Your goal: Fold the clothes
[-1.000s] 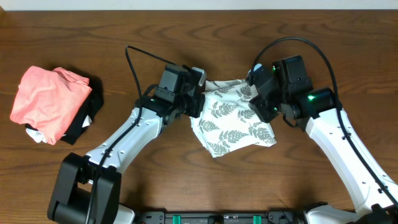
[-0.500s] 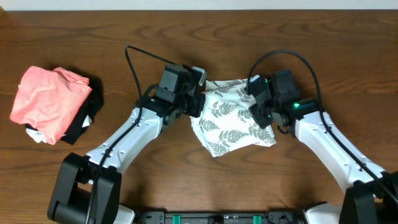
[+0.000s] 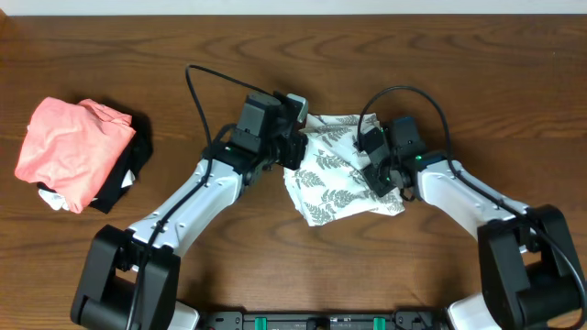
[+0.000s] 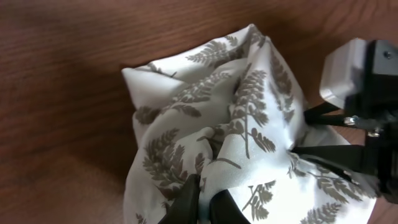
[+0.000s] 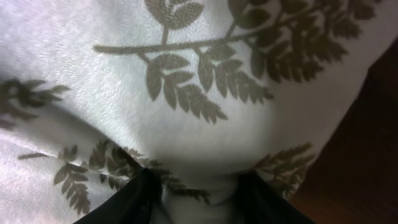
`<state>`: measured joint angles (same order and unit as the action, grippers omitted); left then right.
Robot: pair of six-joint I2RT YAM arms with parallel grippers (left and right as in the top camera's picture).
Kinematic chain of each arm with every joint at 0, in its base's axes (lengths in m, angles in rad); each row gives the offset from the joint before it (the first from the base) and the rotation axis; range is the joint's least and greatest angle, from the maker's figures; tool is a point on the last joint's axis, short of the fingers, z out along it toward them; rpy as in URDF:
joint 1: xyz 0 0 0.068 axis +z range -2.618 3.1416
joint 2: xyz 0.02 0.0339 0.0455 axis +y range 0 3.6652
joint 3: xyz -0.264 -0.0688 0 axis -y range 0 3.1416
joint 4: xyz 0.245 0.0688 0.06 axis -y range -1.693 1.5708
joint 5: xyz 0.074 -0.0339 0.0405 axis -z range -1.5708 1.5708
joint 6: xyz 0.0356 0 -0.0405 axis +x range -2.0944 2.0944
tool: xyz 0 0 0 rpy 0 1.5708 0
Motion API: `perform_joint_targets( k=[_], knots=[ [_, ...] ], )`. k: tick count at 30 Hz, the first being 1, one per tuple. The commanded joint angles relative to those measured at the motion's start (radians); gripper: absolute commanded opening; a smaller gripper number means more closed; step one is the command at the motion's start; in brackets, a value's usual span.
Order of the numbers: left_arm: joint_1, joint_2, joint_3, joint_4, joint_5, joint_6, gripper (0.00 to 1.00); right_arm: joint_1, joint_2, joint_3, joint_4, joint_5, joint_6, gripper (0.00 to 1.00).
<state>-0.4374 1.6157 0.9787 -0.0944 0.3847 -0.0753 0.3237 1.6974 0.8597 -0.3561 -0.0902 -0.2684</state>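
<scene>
The clothes (image 3: 332,176), a thin white garment printed with grey fern leaves, lie bunched at the table's middle. My left gripper (image 3: 292,152) is at their left edge. In the left wrist view its tips (image 4: 202,202) are shut on a fold of the clothes (image 4: 217,124). My right gripper (image 3: 374,170) presses down on their right side and shows in the left wrist view (image 4: 360,124). In the right wrist view the clothes (image 5: 186,81) fill the frame. There the right gripper (image 5: 196,202) stands open, with a bulge of cloth between its fingers (image 5: 140,199).
A salmon-pink folded garment (image 3: 69,151) lies on a black cloth (image 3: 131,172) at the far left. Bare brown wood (image 3: 440,73) surrounds the fern garment. A pale strip runs along the table's far edge (image 3: 293,5).
My right arm has swung left and lowered onto the garment's right side, jaws staying apart. The left gripper has kept its hold and place.
</scene>
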Motion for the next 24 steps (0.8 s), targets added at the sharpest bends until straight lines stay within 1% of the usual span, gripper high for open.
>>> perform_joint_targets(
  k=[1,5,10,12,14,19,24],
  knots=[
    [-0.006,0.011,0.016,0.047,-0.019,-0.005,0.06,-0.005,0.118,-0.043,-0.019,0.007,0.010,0.45],
    [-0.030,0.032,0.016,0.121,-0.086,-0.005,0.06,-0.003,0.149,-0.043,-0.029,0.007,0.010,0.45],
    [-0.062,0.105,0.016,0.219,-0.096,0.020,0.06,-0.003,0.148,-0.043,-0.027,0.007,0.010,0.45],
    [-0.073,0.154,0.016,0.244,-0.169,0.022,0.06,-0.003,0.148,-0.043,-0.029,0.007,0.010,0.45],
    [-0.075,0.198,0.016,0.237,-0.224,0.022,0.06,-0.003,0.148,-0.043,-0.029,0.007,0.010,0.45],
    [-0.055,0.254,0.016,0.172,-0.241,0.022,0.06,-0.003,0.148,-0.043,-0.029,0.008,0.011,0.46],
    [-0.023,0.253,0.016,0.154,-0.240,0.022,0.06,-0.012,0.146,-0.042,-0.013,0.065,0.117,0.46]
  ],
)
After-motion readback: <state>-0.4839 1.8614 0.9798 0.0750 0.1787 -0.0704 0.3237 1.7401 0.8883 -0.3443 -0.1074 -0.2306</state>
